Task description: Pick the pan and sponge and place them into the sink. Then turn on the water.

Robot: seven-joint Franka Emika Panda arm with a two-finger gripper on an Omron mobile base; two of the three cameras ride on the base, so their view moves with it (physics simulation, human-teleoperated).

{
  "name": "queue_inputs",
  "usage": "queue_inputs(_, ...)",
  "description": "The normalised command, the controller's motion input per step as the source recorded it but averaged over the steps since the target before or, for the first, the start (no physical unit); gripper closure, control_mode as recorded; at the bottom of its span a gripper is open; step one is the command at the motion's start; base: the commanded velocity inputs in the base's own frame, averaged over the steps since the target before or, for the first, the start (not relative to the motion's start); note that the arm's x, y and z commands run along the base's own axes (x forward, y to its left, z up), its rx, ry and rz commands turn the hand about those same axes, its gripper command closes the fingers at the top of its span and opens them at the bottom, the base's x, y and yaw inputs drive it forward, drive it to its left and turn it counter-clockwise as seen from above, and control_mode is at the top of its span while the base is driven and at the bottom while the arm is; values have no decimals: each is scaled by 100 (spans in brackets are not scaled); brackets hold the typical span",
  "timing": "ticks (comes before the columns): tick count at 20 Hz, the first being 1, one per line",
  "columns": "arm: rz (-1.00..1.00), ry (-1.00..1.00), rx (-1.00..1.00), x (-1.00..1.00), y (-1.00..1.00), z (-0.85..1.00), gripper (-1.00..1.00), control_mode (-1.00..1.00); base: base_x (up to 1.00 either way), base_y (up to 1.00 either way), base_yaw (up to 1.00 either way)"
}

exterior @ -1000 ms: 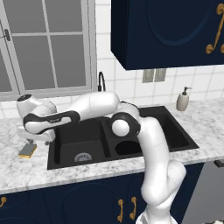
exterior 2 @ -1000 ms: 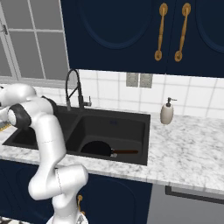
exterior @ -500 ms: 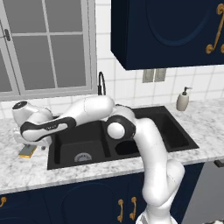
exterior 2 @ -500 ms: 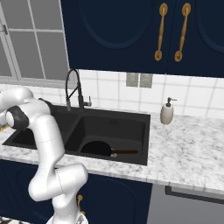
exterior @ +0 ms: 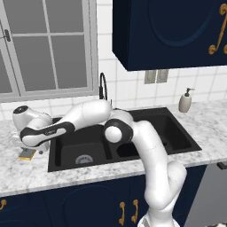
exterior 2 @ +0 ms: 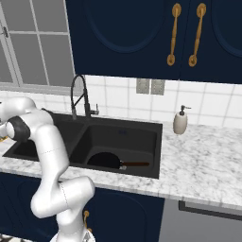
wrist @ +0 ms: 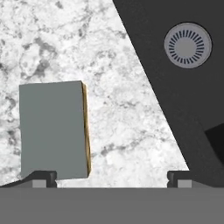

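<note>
The sponge point(wrist: 52, 129), grey-green on top with a yellow edge, lies flat on the marble counter just left of the sink point(wrist: 175, 96). My gripper point(wrist: 111, 179) hangs open straight above it. The sponge sits toward the left fingertip point(wrist: 43, 177), off the middle of the gap. From the left base view the sponge point(exterior: 27, 154) lies under my gripper point(exterior: 27, 146). The black pan point(exterior 2: 106, 160) with its brown handle rests in the right basin of the sink point(exterior 2: 123, 137). The black gooseneck faucet point(exterior 2: 78, 94) stands behind the divider, with no stream running.
A beige soap dispenser point(exterior 2: 180, 121) stands on the counter right of the sink. The left basin's silvery drain point(wrist: 187, 45) shows beside the sponge. A window is behind the counter at left, and dark blue cabinets hang above.
The hand has come lower over the sponge at the sink's left. The jaws stayed open, and the sponge and pan have not moved.
</note>
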Motion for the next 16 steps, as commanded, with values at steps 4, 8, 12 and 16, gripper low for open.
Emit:
queue_inputs(4, 0, 0, 1, 21, 22, -4, -100, -100, 0, 0, 0)
queue_inputs(8, 0, 0, 0, 23, 23, -10, -100, -100, 0, 0, 0)
queue_inputs(12, 0, 1, 0, 21, 26, -12, -100, -100, 0, 0, 0)
queue_inputs(16, 0, 5, 0, 18, 24, -19, -100, -100, 0, 0, 0)
